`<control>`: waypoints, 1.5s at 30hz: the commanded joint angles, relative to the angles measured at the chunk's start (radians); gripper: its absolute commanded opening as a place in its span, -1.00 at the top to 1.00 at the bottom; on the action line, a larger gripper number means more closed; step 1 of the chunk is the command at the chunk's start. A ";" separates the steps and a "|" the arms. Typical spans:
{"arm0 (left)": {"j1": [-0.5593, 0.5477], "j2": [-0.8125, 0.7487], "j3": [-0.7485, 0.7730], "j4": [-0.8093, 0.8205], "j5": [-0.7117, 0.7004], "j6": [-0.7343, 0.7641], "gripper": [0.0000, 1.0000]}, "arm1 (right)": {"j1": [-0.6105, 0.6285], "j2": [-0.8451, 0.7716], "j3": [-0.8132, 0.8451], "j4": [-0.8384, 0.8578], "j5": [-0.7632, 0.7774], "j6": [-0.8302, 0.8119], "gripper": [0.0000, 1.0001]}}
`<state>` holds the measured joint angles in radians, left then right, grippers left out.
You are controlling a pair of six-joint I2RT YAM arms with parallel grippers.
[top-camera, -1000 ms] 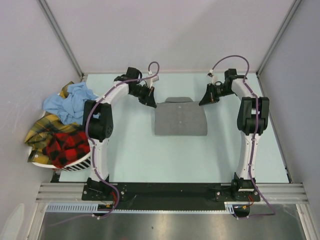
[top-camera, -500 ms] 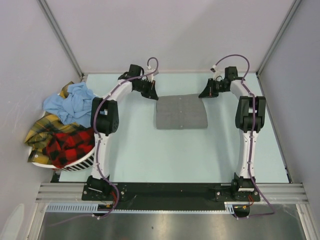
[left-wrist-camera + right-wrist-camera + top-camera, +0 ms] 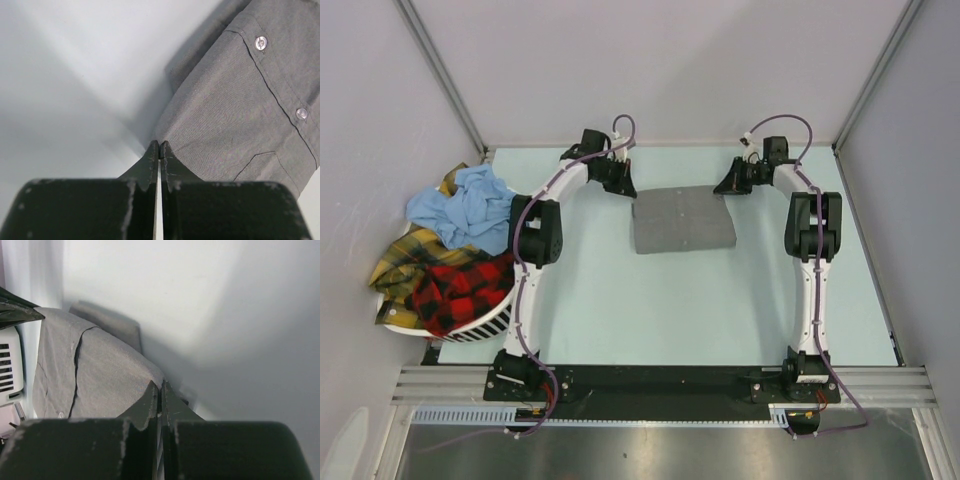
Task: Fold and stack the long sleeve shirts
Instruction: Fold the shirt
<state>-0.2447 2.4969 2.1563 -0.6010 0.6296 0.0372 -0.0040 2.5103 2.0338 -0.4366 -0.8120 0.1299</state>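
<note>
- The left arm (image 3: 563, 181) and right arm (image 3: 800, 182) both stretch to the far side of the table (image 3: 620, 300), elbows bowed outward.
- The grey shirt (image 3: 685, 222) lies folded between them.
- The left gripper (image 3: 626, 190) and right gripper (image 3: 720, 188) each pinch a far corner of it.

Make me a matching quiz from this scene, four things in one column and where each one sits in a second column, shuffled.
Things
1. plain grey folded cloth shirt
2. crumpled light blue cloth shirt
3. red-and-black plaid cloth shirt
4. white slotted plastic basket

Places
A. under the pile, rim showing at its near end
B. far end of the pile
C. flat on the pale green table, apart from the pile
D. near end of the pile, draped over the basket

Pairs: 1-C, 2-B, 3-D, 4-A
</note>
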 commanded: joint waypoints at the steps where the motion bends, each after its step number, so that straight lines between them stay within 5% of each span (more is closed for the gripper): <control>1: 0.033 -0.009 0.019 0.004 -0.074 -0.030 0.99 | -0.010 0.031 0.084 0.010 0.054 0.008 0.83; 2: 0.042 -0.013 0.014 0.006 -0.073 -0.064 0.89 | -0.010 0.033 0.103 -0.005 0.045 0.008 0.67; 3: 0.050 -0.023 -0.001 0.012 -0.047 -0.069 0.55 | -0.014 0.027 0.108 -0.013 0.034 0.010 0.53; 4: 0.062 -0.059 -0.016 0.041 -0.009 -0.074 0.33 | -0.024 0.012 0.103 -0.013 0.010 0.023 0.12; 7: 0.108 -0.178 -0.122 0.105 0.123 -0.115 -0.15 | -0.070 -0.076 0.060 -0.024 -0.065 0.051 -0.52; 9: 0.128 -0.266 -0.287 0.150 0.211 -0.157 -0.43 | -0.106 -0.166 -0.039 -0.037 -0.101 0.060 -0.68; 12: 0.116 -0.429 -0.563 0.249 0.300 -0.186 -0.58 | -0.129 -0.308 -0.256 -0.047 -0.157 0.013 -0.81; 18: 0.036 -0.598 -0.982 0.534 0.312 -0.287 -0.61 | -0.129 -0.470 -0.615 0.015 -0.214 -0.064 -0.84; 26: -0.034 -0.535 -1.034 0.678 0.246 -0.352 -0.65 | -0.082 -0.436 -0.713 0.131 -0.165 -0.127 -0.68; 31: -0.056 -0.484 -1.017 0.718 0.222 -0.376 -0.48 | -0.054 -0.409 -0.710 0.137 -0.159 -0.153 -0.36; 33: -0.054 -0.486 -1.024 0.718 0.225 -0.372 -0.26 | -0.045 -0.409 -0.716 0.139 -0.159 -0.154 -0.14; 40: -0.053 -0.539 -1.085 0.666 0.283 -0.358 1.00 | -0.030 -0.435 -0.731 0.023 -0.157 -0.193 0.70; 43: -0.051 -0.575 -1.113 0.633 0.300 -0.361 1.00 | -0.024 -0.462 -0.751 -0.069 -0.159 -0.200 0.99; 45: -0.050 -0.604 -1.147 0.581 0.314 -0.368 1.00 | -0.022 -0.491 -0.768 -0.152 -0.156 -0.196 1.00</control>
<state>-0.2935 1.9797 1.0554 0.0494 0.8795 -0.3244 -0.0341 2.0884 1.2995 -0.4244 -0.9688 -0.0406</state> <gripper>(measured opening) 0.011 0.022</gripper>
